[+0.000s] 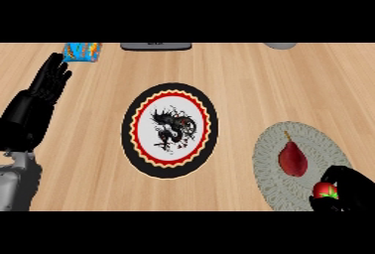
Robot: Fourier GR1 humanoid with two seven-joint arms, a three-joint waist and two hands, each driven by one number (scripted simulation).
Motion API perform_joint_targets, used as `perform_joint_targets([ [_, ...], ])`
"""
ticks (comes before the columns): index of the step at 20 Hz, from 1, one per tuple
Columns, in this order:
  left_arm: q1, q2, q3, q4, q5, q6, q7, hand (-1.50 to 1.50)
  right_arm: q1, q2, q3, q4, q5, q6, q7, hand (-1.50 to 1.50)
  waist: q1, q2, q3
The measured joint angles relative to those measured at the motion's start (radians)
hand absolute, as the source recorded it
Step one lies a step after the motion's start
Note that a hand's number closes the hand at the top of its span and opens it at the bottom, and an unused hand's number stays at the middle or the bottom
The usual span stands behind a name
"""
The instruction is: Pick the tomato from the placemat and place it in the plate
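A small red tomato (324, 190) with a green stem top sits at the near right edge of the round grey woven placemat (273, 149). My right hand (351, 191) is at the lower right corner, its black fingers curled round the tomato. A dark red pear-shaped fruit (293, 158) lies in the middle of the placemat. The round plate (134, 144), black-rimmed with a red and yellow ring and a dark dragon picture on white, lies in the counter's middle, left of the placemat. My left hand (40, 94) rests open at the far left, fingers up.
A blue and orange packet (82, 51) lies at the back left. A dark flat object (156, 46) sits at the back centre, and a grey rounded thing (281, 45) at the back right. Bare wooden counter lies between plate and placemat.
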Motion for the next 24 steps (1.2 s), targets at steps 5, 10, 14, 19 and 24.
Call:
perform_joint_targets([
  [5,0.012,-0.008,-0.006,-0.030,-0.013,0.009,0.016,0.00,0.220,0.012,0.070,-0.220,0.172,-0.115,0.089,1.50,-0.003,0.005,0.008],
  [10,0.009,-0.015,-0.004,-0.014,-0.013,-0.001,0.006,0.00,0.343,0.038,0.176,-0.447,0.314,-0.158,0.140,1.50,0.000,0.008,0.011],
  [14,0.019,-0.014,0.001,-0.013,-0.010,-0.011,-0.006,0.00,0.371,0.043,0.260,-0.629,0.391,-0.162,0.135,1.50,0.006,0.009,0.012],
  [19,0.003,-0.032,-0.016,-0.016,-0.023,-0.002,0.003,0.00,0.287,0.112,0.387,-0.753,0.457,-0.163,0.118,1.50,0.016,0.011,0.013],
  [24,-0.023,-0.030,-0.010,0.002,-0.021,-0.013,0.008,0.00,0.118,0.250,0.499,-0.755,0.508,-0.077,0.145,1.50,0.025,0.014,0.013],
])
